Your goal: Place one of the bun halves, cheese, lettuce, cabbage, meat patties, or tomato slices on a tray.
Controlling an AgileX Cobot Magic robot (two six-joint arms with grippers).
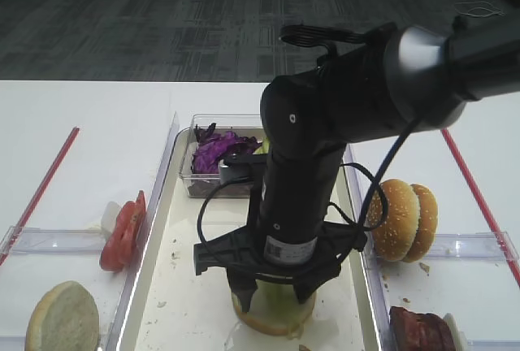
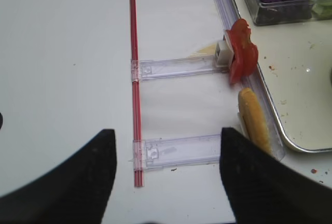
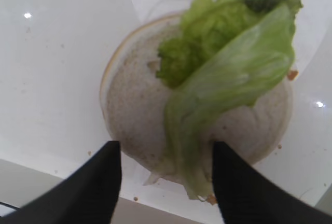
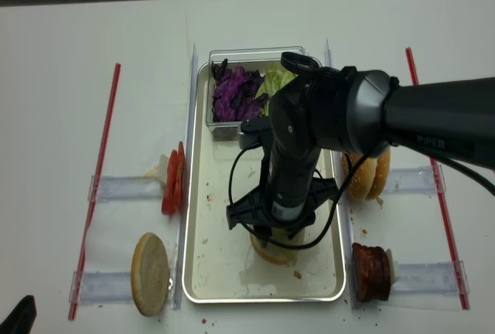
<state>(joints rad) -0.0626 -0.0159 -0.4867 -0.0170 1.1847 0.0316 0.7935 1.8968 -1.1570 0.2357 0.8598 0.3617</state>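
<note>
On the tray (image 4: 189,195) a bun half (image 3: 135,105) lies cut face up. A crinkly green lettuce (image 3: 228,68) leaf rests across it, one end hanging over the bun's near edge. My right gripper (image 3: 166,154) hangs open just over that edge, with a finger on each side of the leaf and neither touching it. From the exterior high view the right arm hides most of this bun (image 1: 276,318). My left gripper (image 2: 167,151) stands open and empty over the bare table, left of the tray.
A clear tub at the tray's far end holds purple cabbage (image 1: 218,149) and more lettuce (image 4: 274,83). Tomato slices (image 1: 123,231) and a bun half (image 1: 62,317) stand in holders on the left. Two bun halves (image 1: 402,218) and meat patties (image 1: 421,331) stand on the right. A red strip (image 2: 134,79) runs along the table.
</note>
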